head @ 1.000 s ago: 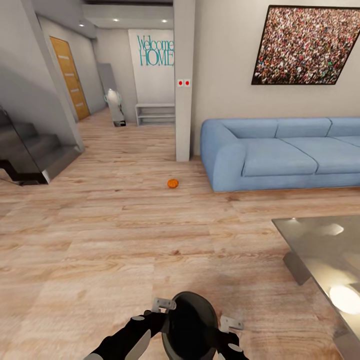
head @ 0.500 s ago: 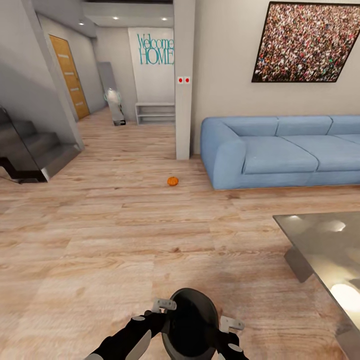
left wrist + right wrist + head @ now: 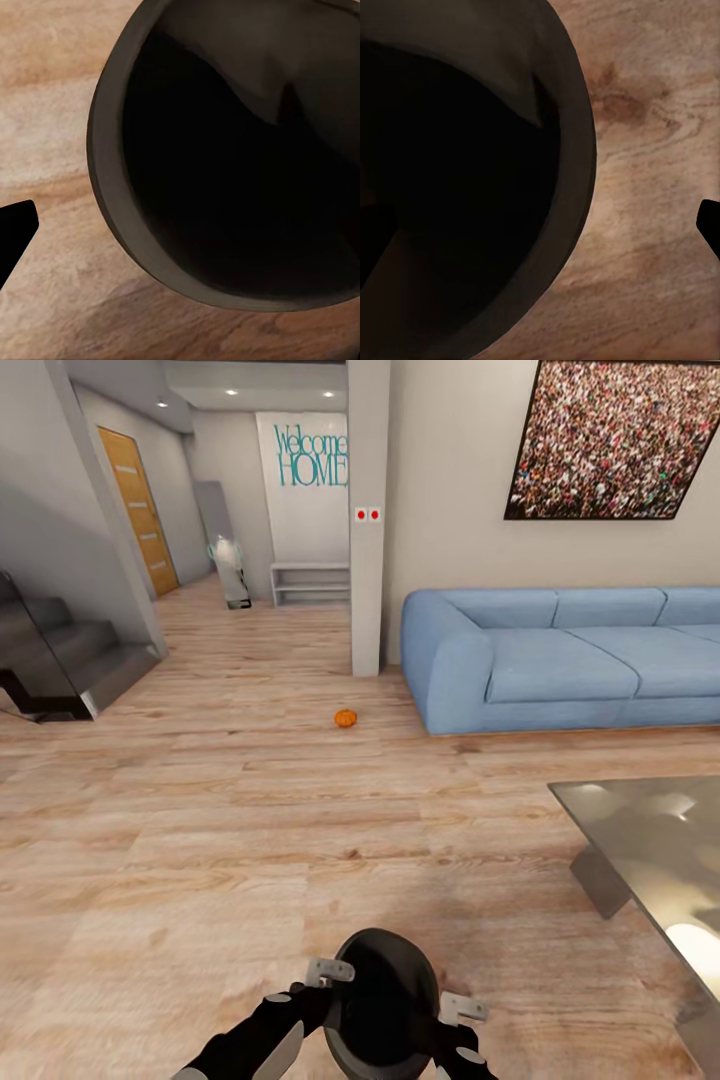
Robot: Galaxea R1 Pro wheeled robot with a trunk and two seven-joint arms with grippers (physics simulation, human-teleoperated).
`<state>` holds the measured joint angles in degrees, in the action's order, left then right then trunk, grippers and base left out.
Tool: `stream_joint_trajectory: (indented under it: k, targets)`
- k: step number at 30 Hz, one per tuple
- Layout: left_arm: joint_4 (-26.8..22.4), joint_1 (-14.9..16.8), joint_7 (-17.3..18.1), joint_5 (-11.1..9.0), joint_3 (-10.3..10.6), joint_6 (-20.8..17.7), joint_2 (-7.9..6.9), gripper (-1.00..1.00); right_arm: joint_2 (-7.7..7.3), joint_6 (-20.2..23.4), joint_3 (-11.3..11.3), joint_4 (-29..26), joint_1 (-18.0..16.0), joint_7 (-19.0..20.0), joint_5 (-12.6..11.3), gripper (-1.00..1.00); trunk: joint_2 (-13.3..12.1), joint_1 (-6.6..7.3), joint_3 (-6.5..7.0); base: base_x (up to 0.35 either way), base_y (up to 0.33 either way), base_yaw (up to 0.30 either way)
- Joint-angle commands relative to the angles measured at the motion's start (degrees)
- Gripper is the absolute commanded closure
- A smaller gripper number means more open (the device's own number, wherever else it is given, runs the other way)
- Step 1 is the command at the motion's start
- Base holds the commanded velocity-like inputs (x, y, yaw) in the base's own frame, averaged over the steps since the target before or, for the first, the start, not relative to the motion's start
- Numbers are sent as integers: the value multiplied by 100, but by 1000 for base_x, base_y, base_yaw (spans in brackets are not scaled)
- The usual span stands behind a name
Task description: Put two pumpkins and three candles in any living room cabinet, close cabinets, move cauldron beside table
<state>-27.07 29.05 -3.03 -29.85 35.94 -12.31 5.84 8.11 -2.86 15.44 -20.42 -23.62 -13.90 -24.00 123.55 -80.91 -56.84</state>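
The cauldron (image 3: 385,1000) is standing on the floor at the robot's front, mouth tilted toward the camera, its dark inside showing nothing in it. The left gripper (image 3: 328,972) and right gripper (image 3: 462,1010) are open over opposite sides of its rim; each wrist view is showing one dark finger (image 3: 13,232) outside the wall, so each seems to be straddling the rim, not yet gripping it. A pumpkin (image 3: 345,718) is lying on the wood floor (image 3: 200,830) far ahead, near the sofa (image 3: 560,660). The table (image 3: 650,840) is standing off to the right.
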Motion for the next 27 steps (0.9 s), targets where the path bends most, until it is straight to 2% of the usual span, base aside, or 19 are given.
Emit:
stream_joint_trajectory:
  k: [1, 27]
  targets:
    - [-9, 5, -30, -52, 36, -17, -5, -100, -3, -29, 47, 3, -4, -33, -61, -100, 44, -22, -23, 0, 0, 0]
    - [70, 4, 19, -47, 45, -17, 3, -100, -2, -30, 47, 2, -7, -33, -61, -100, 1086, -593, -490, 0, 0, 0]
